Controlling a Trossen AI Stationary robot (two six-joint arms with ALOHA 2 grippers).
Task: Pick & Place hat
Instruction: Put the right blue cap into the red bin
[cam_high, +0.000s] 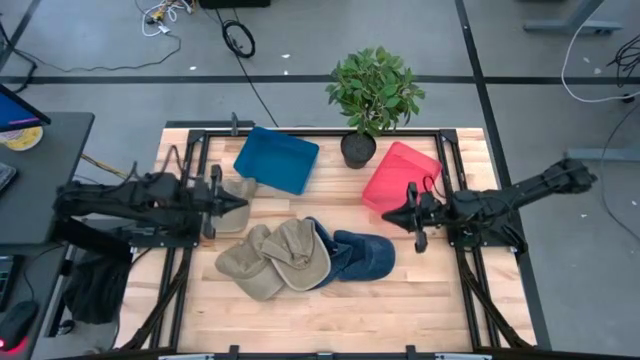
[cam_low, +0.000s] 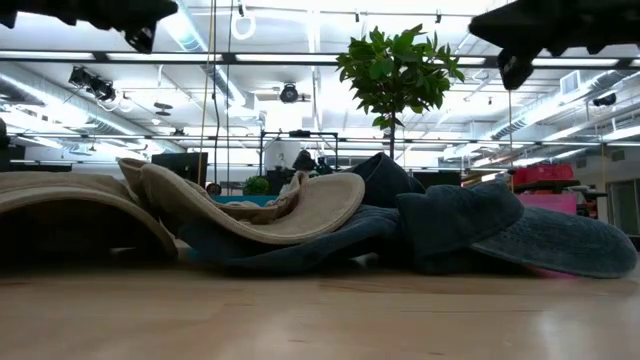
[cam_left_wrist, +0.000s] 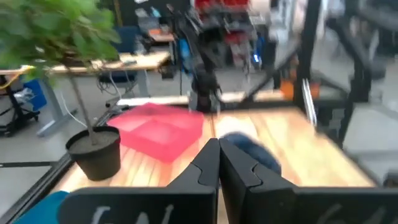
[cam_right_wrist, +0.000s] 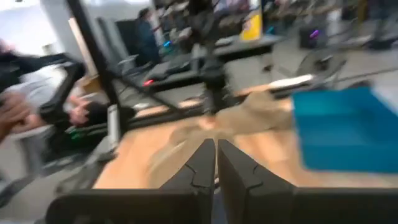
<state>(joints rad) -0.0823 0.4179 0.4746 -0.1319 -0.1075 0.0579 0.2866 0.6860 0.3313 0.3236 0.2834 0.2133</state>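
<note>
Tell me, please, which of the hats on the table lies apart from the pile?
The tan hat beside the blue bin, just under the left pincer; the others overlap at the table's middle.

Bright overhead lighting; both wrist views motion-blurred.

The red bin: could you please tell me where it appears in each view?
High view: red bin right of centre, beside the potted plant.
Low view: a pink-red sliver at far right, behind the hats.
Left wrist view: centre-left, near the pot.
Right wrist view: not in it.
Shared landmark: the potted plant.
</note>
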